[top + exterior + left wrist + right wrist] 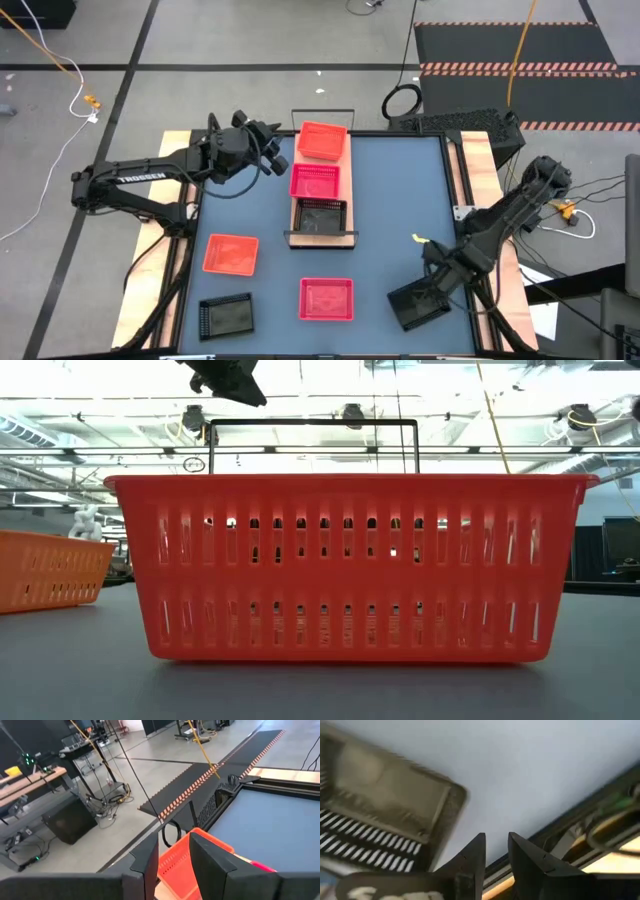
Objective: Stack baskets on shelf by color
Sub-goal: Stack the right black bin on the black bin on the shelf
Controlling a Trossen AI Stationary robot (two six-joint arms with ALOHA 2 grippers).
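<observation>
The light-wood shelf (322, 240) lies mid-table and carries an orange basket (322, 140) at its far end, a pink-red basket (315, 181) in the middle and a black basket (322, 215) at its near end. My left gripper (283, 150) hovers left of the orange basket (175, 865) and above it, with a narrow gap between its fingers. My right gripper (443, 283) is low over the table's near right part, next to a loose black basket (418, 305). In the right wrist view that basket (385, 805) lies beside the fingers, which stand slightly apart (496, 855) with only tabletop between them.
Loose on the blue tabletop are an orange basket (231, 253), a black basket (226, 316) and a pink-red basket (327, 299), which fills the low view (350, 560). A small yellow scrap (420, 240) lies right of the shelf. The shelf's black wire frame (312, 422) stands up at its end.
</observation>
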